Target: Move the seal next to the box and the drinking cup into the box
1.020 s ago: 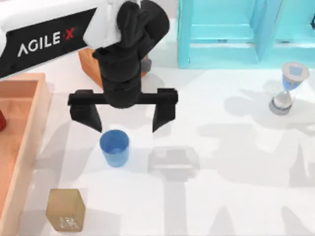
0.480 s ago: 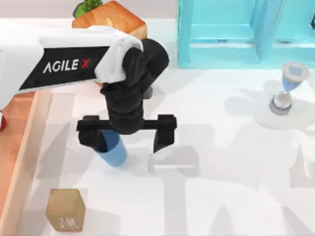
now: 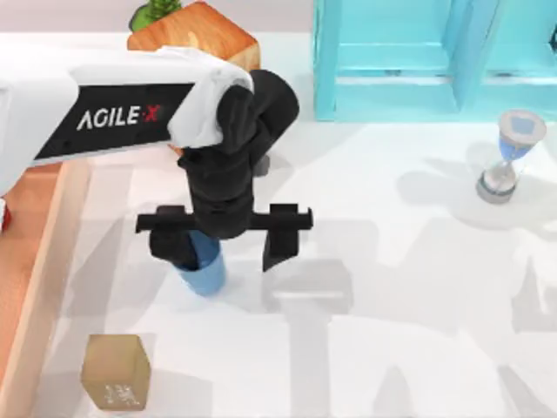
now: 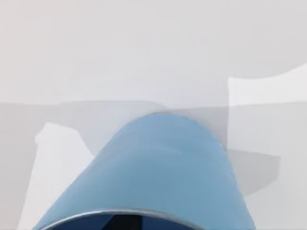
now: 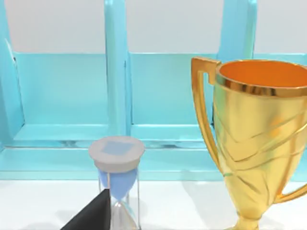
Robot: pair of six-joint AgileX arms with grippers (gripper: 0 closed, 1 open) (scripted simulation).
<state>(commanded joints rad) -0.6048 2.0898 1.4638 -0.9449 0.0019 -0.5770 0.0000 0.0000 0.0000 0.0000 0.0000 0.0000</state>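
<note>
Left gripper (image 3: 228, 248): centre-left of the top view, on a white AgileX arm entering from the left edge. Jaws spread wide and pointing down; one finger (image 3: 172, 247) overlaps the drinking cup, the other finger (image 3: 280, 242) stands apart to the cup's right. Whether the near finger touches the cup cannot be told.

Drinking cup (image 3: 204, 268): blue, upright on the white table (image 3: 400, 331), lower-left of centre in the top view, partly hidden under the gripper. In the left wrist view, the cup (image 4: 165, 177) is seen close up in the lower half of the frame, its rim at the bottom edge.

Seal (image 3: 116, 372): tan block, lower left of the top view, below the cup and well apart from it, just right of the box wall. Pale marks on its lower face.

Box (image 3: 39, 279): reddish-brown plank wall along the left edge of the top view.

Right gripper: a dark fingertip (image 5: 93, 214) shows at the bottom edge of the right wrist view; its jaw state cannot be told.

Other items: glossy wooden cube (image 3: 196, 30), top left; turquoise cabinet (image 3: 418, 57), upper right; hourglass (image 3: 506, 157), right side, also the hourglass (image 5: 117, 182) lower left in the right wrist view; gold trophy (image 5: 254, 139) to its right.
</note>
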